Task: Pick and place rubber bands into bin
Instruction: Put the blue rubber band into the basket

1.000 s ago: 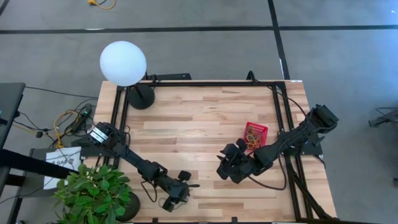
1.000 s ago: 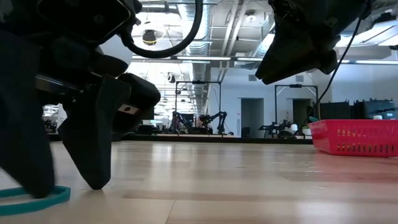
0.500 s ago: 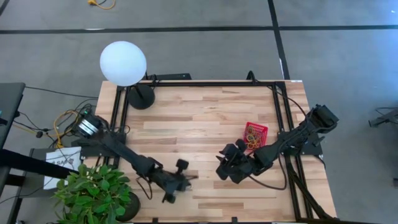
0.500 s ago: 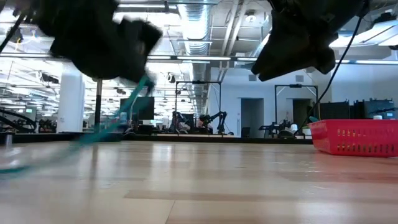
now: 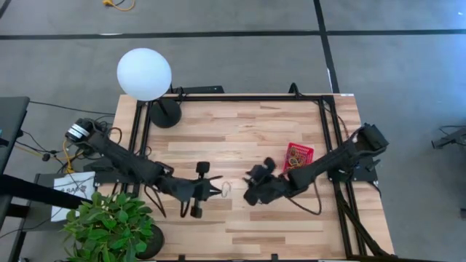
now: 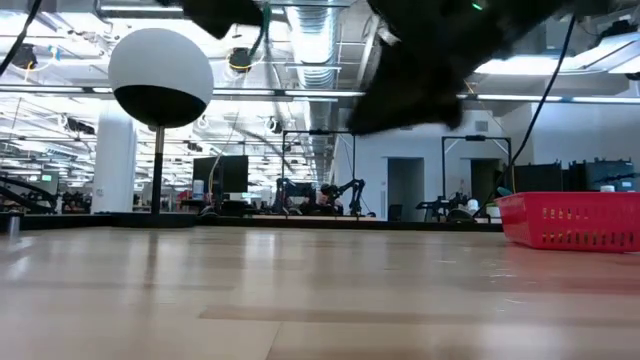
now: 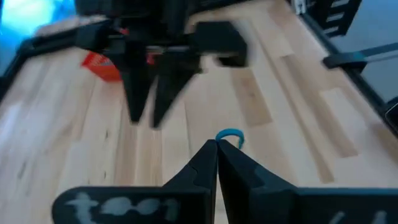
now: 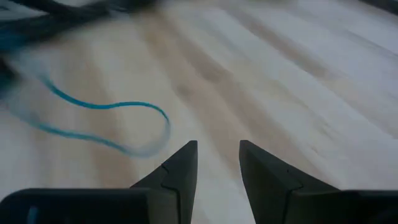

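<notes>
The wooden table [image 5: 240,138] carries one red bin [image 5: 298,156] with a heap of rubber bands [image 5: 295,158], too tangled to count. Left of the bin, the left gripper [image 5: 217,191] pinches one bluish rubber band [image 7: 229,136] at its fingertips. The right gripper [image 5: 246,195], fingers narrowly apart and empty, faces it nearby.

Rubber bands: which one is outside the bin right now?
The bluish rubber band, pinched in the shut left gripper above the table. The others lie heaped inside the red bin.
</notes>
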